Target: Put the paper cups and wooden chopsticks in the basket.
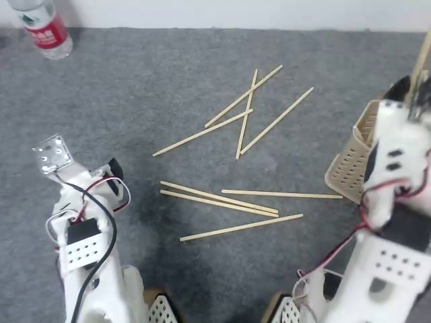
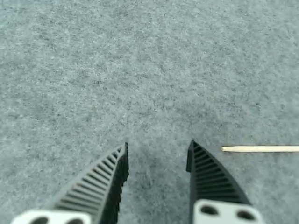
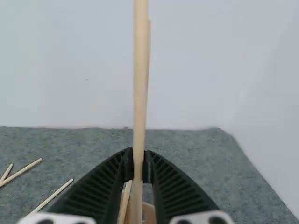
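Several wooden chopsticks (image 1: pixel 232 202) lie scattered on the grey carpet in the middle, some crossed farther back (image 1: pixel 246 114). A beige slotted basket (image 1: pixel 353 158) stands at the right edge. My right gripper (image 3: pixel 136 168) is shut on an upright chopstick (image 3: pixel 140 70), held over the basket; its shaft (image 1: pixel 421 64) rises past the arm in the high view. My left gripper (image 2: pixel 156 158) hangs open low over bare carpet at the near left, nothing between its fingers; a chopstick end (image 2: pixel 259 149) lies just beside one fingertip.
A plastic water bottle with a red label (image 1: pixel 44 27) lies at the far left corner. A white wall borders the carpet's far edge. The basket sits close against the right arm's body (image 1: pixel 397 161).
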### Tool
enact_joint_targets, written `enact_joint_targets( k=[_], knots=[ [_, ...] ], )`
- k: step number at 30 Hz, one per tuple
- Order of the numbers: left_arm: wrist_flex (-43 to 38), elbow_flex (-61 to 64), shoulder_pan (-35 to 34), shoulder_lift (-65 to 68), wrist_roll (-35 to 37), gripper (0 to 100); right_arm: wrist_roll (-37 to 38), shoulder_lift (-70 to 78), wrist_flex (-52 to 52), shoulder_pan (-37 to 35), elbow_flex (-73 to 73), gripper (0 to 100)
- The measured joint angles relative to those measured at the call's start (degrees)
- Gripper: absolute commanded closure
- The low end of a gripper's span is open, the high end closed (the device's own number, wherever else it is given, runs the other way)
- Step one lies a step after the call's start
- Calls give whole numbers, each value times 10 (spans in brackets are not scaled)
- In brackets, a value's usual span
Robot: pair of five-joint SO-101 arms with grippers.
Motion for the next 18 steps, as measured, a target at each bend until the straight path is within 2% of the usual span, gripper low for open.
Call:
enact_joint_targets(
  k=[4,8,10,14,18],
  knots=[
    [0,0,0,0,0,805,0,-91,-45,-2,133,992],
    [0,0,0,0,0,805,0,-137,-54,-2,205,988],
    [0,0,0,0,0,805,0,-142,-55,-2,221,946],
    [0,0,0,0,0,805,0,-147,-52,-2,228,779],
    [0,0,0,0,0,805,0,-150,-39,-2,228,809]
  ],
)
